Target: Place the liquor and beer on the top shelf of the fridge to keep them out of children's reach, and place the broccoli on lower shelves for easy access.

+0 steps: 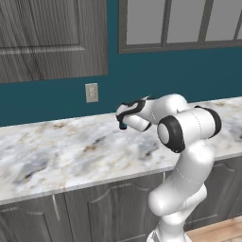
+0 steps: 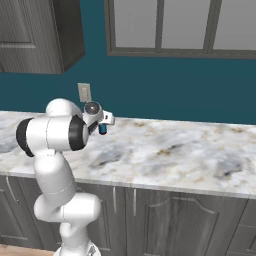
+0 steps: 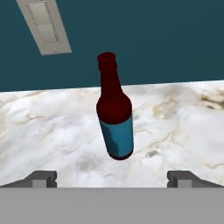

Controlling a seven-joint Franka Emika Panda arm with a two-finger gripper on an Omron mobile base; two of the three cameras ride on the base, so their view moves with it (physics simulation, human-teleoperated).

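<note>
The beer, a dark red-brown bottle with a blue label band, stands on the marble counter close to the teal wall. My gripper is open and above the bottle, tilted down toward it. Its fingertips are spread wide on the near side and touch nothing. From the base views only the blue label shows, as the beer and beer peek out under the gripper and gripper. The liquor, broccoli and fridge are out of view.
A wall outlet sits on the teal wall just left of the bottle. Dark wood upper cabinets hang at left and a window at right. The counter edge runs above grey lower cabinet doors.
</note>
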